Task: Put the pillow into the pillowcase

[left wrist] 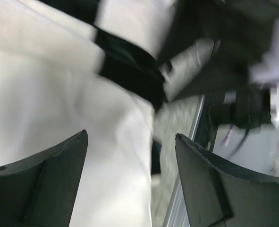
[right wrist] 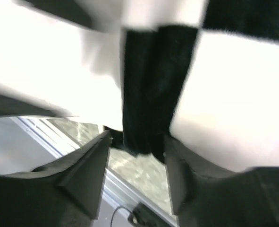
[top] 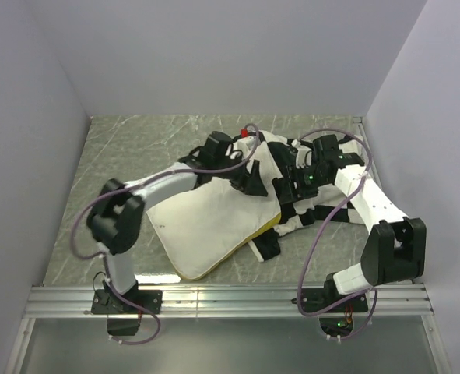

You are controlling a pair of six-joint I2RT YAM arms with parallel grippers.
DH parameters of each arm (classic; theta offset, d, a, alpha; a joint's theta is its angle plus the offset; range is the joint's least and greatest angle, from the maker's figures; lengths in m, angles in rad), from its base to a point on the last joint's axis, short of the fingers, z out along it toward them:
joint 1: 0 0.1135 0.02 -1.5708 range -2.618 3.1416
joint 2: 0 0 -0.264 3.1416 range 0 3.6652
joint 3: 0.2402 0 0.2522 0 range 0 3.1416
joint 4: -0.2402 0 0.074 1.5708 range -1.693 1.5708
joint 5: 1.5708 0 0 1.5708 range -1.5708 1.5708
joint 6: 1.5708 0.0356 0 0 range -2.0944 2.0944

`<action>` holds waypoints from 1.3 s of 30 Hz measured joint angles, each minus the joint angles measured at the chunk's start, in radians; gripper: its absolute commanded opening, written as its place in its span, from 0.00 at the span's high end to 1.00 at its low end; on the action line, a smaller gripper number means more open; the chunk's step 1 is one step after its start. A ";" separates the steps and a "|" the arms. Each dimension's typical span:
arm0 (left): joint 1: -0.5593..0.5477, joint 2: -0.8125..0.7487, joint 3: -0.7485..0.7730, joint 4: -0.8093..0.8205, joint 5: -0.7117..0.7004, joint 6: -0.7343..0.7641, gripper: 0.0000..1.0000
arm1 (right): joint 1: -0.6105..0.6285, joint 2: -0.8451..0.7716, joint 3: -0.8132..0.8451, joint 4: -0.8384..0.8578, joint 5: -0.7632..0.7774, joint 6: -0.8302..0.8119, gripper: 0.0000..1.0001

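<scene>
**A:** so which way does the pillow [top: 206, 226] lie from the grippers?

**B:** mostly at 7 o'clock of both in the top view. Its long axis runs roughly 8 to 2, and the far end meets the bunched pillowcase [top: 280, 156]. Can't tell if it's inside or just under. The left gripper [left wrist: 131, 142] is nearer, spread wide over smooth pale cloth, pinching nothing. The right gripper [right wrist: 138, 137] is parted too, with a limp black fold hanging between its fingers.

**A:** materials?

**B:** plump cream cushion, rounded corners, yellow band [top: 267, 226] on its 4 o'clock edge. The case is floppy checkerboard, so I'd guess the mouth needs regripping.
</scene>
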 measured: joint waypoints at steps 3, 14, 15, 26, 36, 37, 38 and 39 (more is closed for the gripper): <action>0.037 -0.178 -0.006 -0.201 0.015 0.170 0.17 | -0.033 -0.001 0.046 -0.073 0.027 -0.049 0.37; 0.339 -0.038 0.200 -0.391 -0.172 0.568 0.13 | 0.001 0.314 0.730 0.071 0.244 -0.019 0.30; 0.343 -0.002 0.203 -0.398 -0.182 0.579 0.13 | 0.017 0.371 0.792 0.094 0.271 -0.013 0.29; 0.361 0.131 0.155 -0.373 -0.209 0.632 0.29 | 0.186 0.818 1.079 0.213 0.427 -0.001 0.18; 0.350 0.132 0.105 -0.330 -0.121 0.734 1.00 | 0.237 0.898 1.006 0.196 0.391 -0.052 0.68; 0.343 0.129 0.087 -0.313 -0.117 0.753 1.00 | 0.235 0.895 0.989 0.199 0.381 -0.056 0.85; 0.338 0.123 0.071 -0.298 -0.113 0.772 1.00 | 0.233 0.884 0.958 0.203 0.369 -0.061 0.91; 0.333 0.114 0.058 -0.289 -0.110 0.788 1.00 | 0.233 0.863 0.916 0.205 0.354 -0.059 0.95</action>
